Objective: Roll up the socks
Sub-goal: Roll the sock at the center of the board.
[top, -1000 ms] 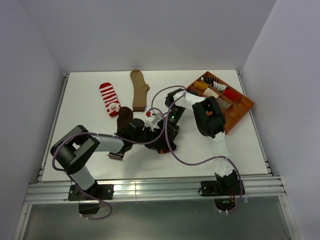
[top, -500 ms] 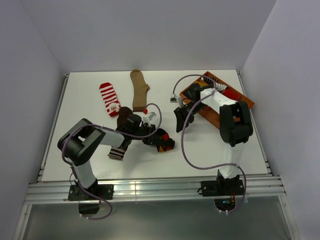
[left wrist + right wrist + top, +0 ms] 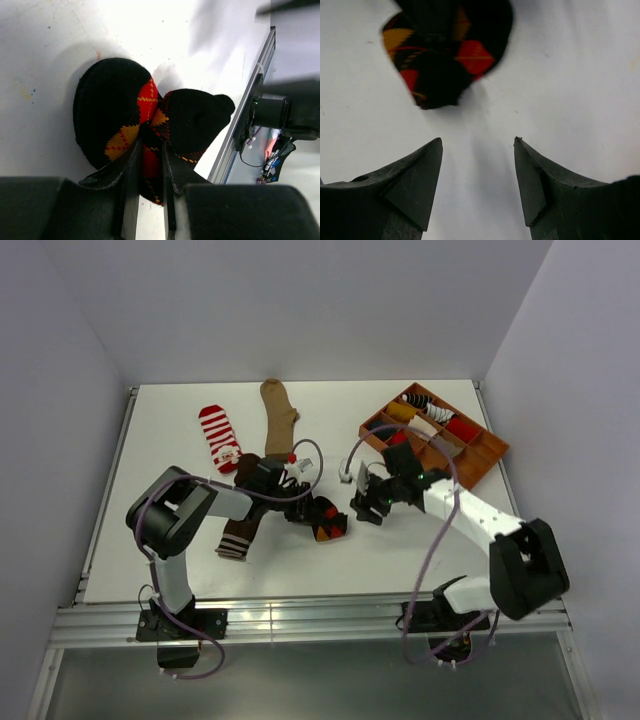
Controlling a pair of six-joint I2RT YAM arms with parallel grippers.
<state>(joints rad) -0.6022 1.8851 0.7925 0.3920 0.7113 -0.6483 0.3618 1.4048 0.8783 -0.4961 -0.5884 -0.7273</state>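
The black argyle sock [image 3: 328, 520] lies bunched in a ball at mid-table, with orange-red diamonds showing [image 3: 112, 110]. My left gripper [image 3: 306, 510] is shut on it, pinching a fold of the fabric between its fingers [image 3: 150, 150]. My right gripper [image 3: 364, 503] stands open just right of the ball, low over the table. Its fingertips [image 3: 478, 142] hold nothing and are short of the sock [image 3: 447, 50]. A dark brown sock [image 3: 240, 528] with a striped cuff lies under the left forearm. The tan sock [image 3: 277, 420] and the red-and-white striped sock [image 3: 219, 438] lie flat at the back.
An orange compartment tray [image 3: 484, 458] at the back right holds several rolled socks. Cables loop over both arms near the middle. The table's front rail [image 3: 235, 145] runs to the right of the sock ball in the left wrist view.
The right arm swung out to the right and rose a little; its gripper now sits just right of the argyle sock with jaws wider. The left gripper kept its hold on the sock.
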